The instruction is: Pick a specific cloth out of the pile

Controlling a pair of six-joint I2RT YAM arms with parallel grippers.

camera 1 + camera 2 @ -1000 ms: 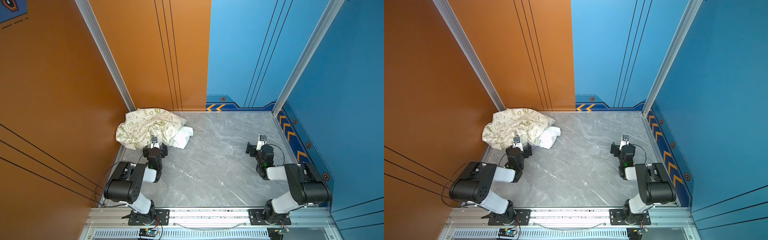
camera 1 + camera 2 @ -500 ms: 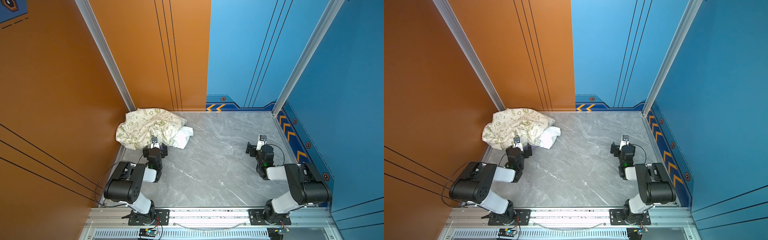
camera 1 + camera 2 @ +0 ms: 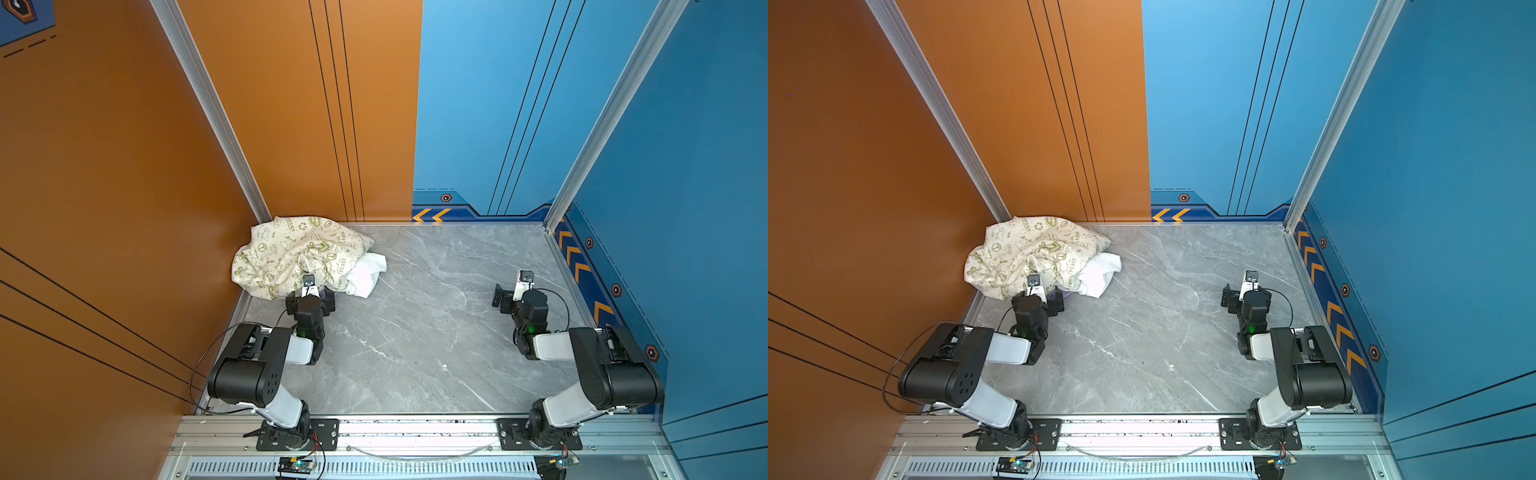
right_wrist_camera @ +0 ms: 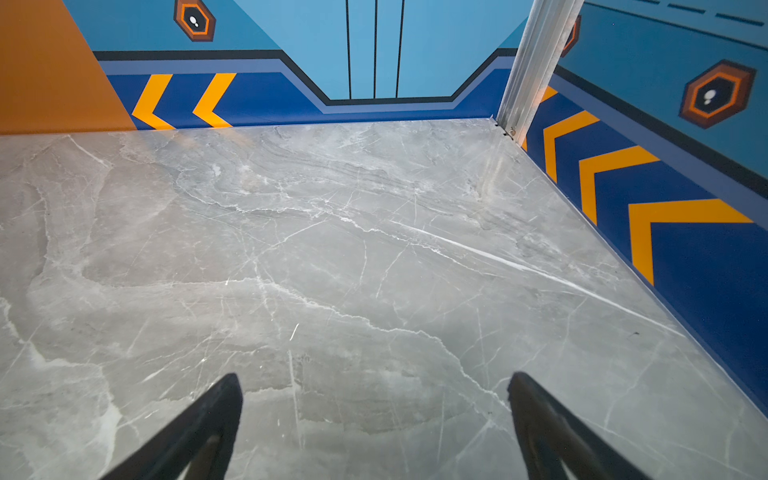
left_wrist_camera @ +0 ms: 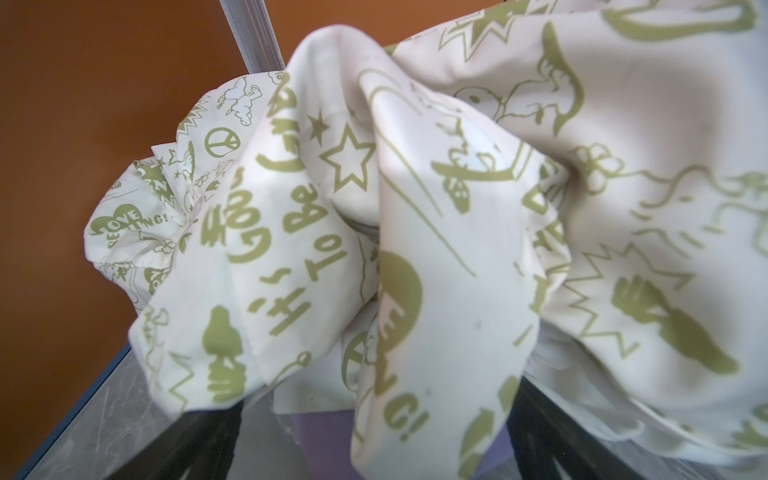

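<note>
Field notes: pile at the far left corner.

- The pile [image 3: 299,253] is heaped in the table's [image 3: 415,332] far left corner, against the orange wall.
- Most of it is covered by the cream printed cloth [image 3: 286,262]. A plain white garment [image 3: 365,272] is exposed on the side toward the table's middle.
- The cloth [image 5: 320,432] that is wanted, the lilac one, is almost wholly buried. Only a small patch is seen in the left wrist view, low on the table surface under the cream folds.
- The left gripper [image 5: 374,415] is set at the pile's near edge with its jaws spread wide and nothing clamped. The lilac patch is framed between its two fingers, straight ahead and low.
- A hanging cream fold lies between the fingers too, in front of part of the lilac. Whether the fingers touch fabric cannot be told.
- The right gripper [image 4: 374,380] is parked well apart at the opposite side, with its jaws wide over bare table and nothing held.
- The left arm is plainly the nearer one, so the pick is judged to fall to it.
- The long axis of the lilac cloth cannot be read, because too little of it is exposed.
- A closing made here is judged likely to catch the cream fold along with the lilac. A lower reach under the fold is judged to be needed.
</note>
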